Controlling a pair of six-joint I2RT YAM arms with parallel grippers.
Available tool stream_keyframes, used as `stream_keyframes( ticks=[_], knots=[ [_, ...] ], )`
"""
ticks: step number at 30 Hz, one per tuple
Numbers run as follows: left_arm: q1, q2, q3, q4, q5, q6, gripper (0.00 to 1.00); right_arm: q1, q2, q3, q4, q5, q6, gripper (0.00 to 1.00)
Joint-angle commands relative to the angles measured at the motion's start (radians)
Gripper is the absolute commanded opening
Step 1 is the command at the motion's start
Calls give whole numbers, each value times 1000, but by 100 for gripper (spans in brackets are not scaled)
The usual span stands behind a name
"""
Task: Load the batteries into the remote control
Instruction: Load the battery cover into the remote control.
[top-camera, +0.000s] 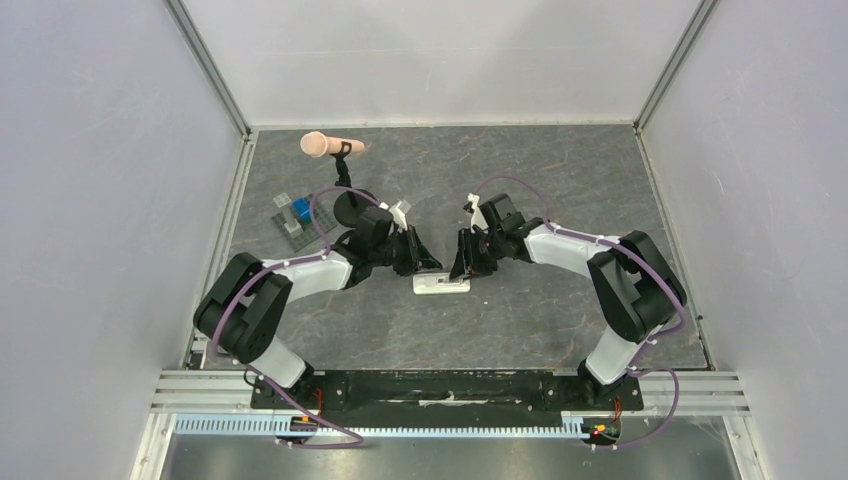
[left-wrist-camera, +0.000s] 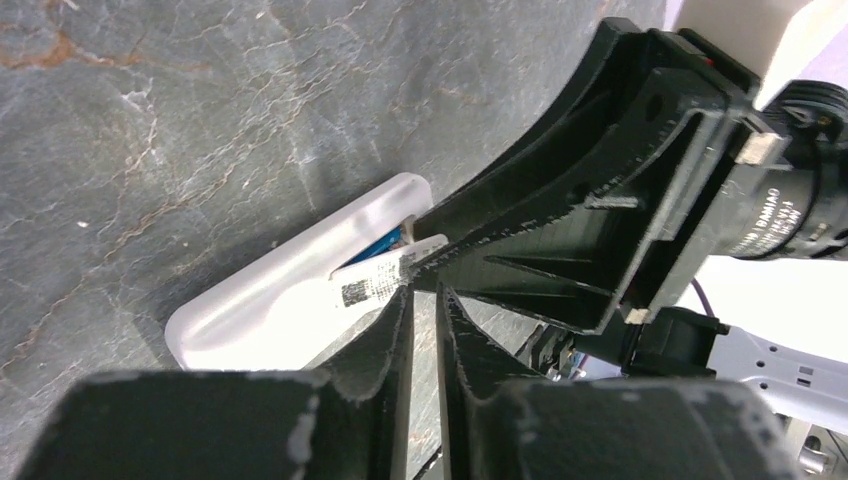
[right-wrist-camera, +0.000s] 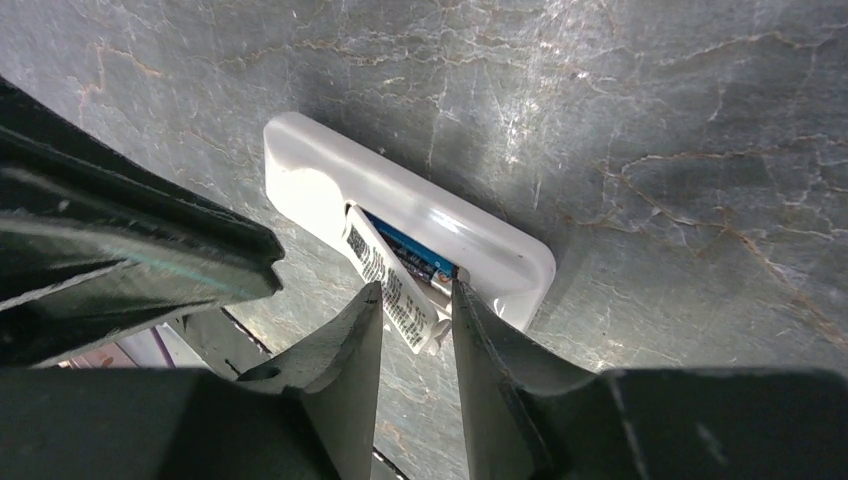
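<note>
At centre frame we saw the white remote control (top-camera: 441, 284) lying on the tabletop (top-camera: 560, 190), a blue battery (right-wrist-camera: 420, 256) seated inside. Our right gripper (right-wrist-camera: 418, 318) pinched the white, labelled battery (right-wrist-camera: 390, 285) cover; our left gripper (left-wrist-camera: 424, 308) stood nearly closed, empty.

The top external camera looks straight down over the bench's near edge; both wrist cameras closely share the remote control (top-camera: 441, 284) mid-bench.

Both grippers crowd the remote control (top-camera: 441, 284) from either side, tips nearly meeting | bare stone table (top-camera: 560, 180) lies open right and far-centre | far left blocked: pink microphone (top-camera: 327, 144) on stand, blue toy brick (top-camera: 296, 213) beside left arm.
</note>
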Motion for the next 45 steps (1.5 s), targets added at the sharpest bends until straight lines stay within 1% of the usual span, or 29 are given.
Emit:
stream_keyframes(
  ticks=[1,4,10,14,18,23,36,41,45],
  knots=[
    [-7,38,50,-54,31,16,14,7,5,16,-73,65,-43,34],
    [-7,36,38,-36,42,8,12,9,7,25,-78,62,-44,35],
    [-11,47,37,-34,63,12,9,9,-1,38,-93,61,-50,40],
    [-20,59,33,-32,59,12,6,10,6,53,-101,58,-49,39],
    [-25,64,28,-28,48,12,4,10,20,77,-123,61,-59,34],
    [-30,74,25,-20,36,12,3,15,43,105,-155,56,-75,31],
    [-36,90,13,-7,6,11,2,20,74,158,-191,77,-92,17],
    [-38,96,13,-2,5,15,2,20,99,191,-215,74,-109,15],
    [-38,97,13,2,4,18,2,20,109,209,-228,75,-116,16]
  ],
)
